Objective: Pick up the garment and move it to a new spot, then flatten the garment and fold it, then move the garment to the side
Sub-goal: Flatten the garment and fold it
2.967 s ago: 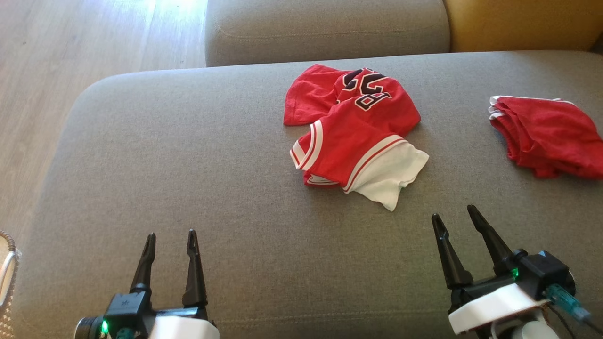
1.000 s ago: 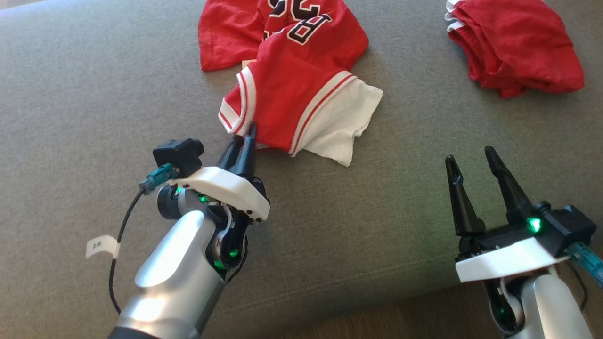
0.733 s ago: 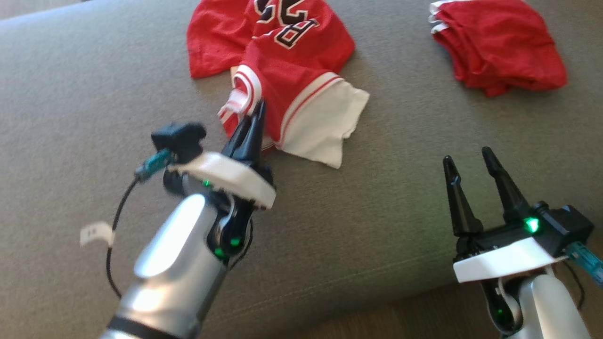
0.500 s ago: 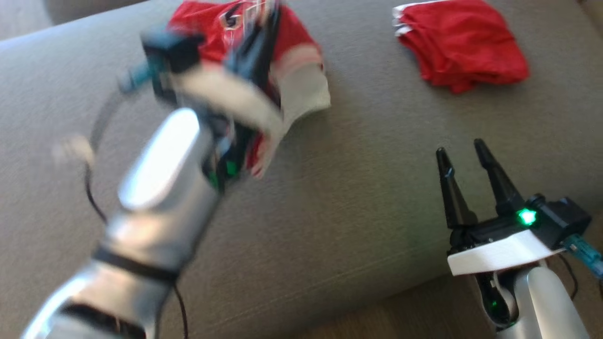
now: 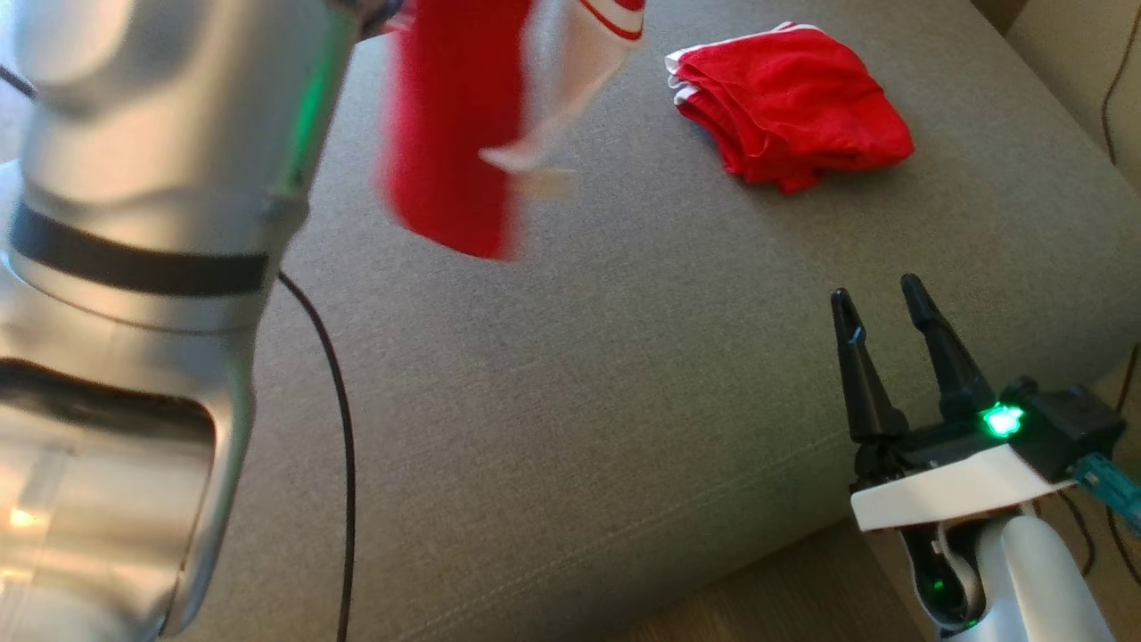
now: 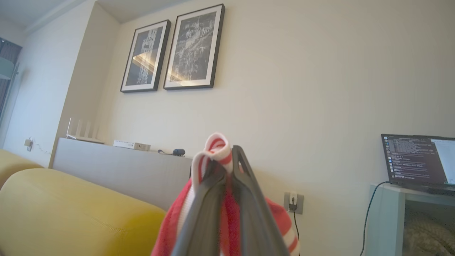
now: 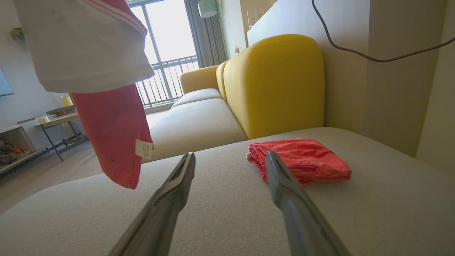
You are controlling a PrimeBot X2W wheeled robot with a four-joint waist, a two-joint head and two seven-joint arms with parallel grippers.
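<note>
The garment (image 5: 455, 134), a red jersey with white trim, hangs in the air above the grey couch cushion (image 5: 570, 392), blurred by motion. My left gripper (image 6: 227, 156) is shut on its striped red-and-white hem (image 6: 217, 145), raised high and pointing at the wall. In the right wrist view the garment (image 7: 106, 117) dangles at the upper left, clear of the cushion. My right gripper (image 5: 878, 299) stands open at the cushion's front right edge, nothing between its fingers, which also show in the right wrist view (image 7: 231, 158).
A second red garment (image 5: 789, 102), folded, lies at the cushion's far right, also seen as a red pile (image 7: 302, 160). A yellow sofa (image 7: 273, 81) stands behind. My left forearm (image 5: 134, 267) fills the near left, with a black cable (image 5: 334, 401) hanging. A laptop (image 6: 419, 161) sits at the wall.
My left gripper shut on the jersey's hem and lifted it off the cushion, swinging it up. The head camera has turned. The right gripper stayed open but moved a little.
</note>
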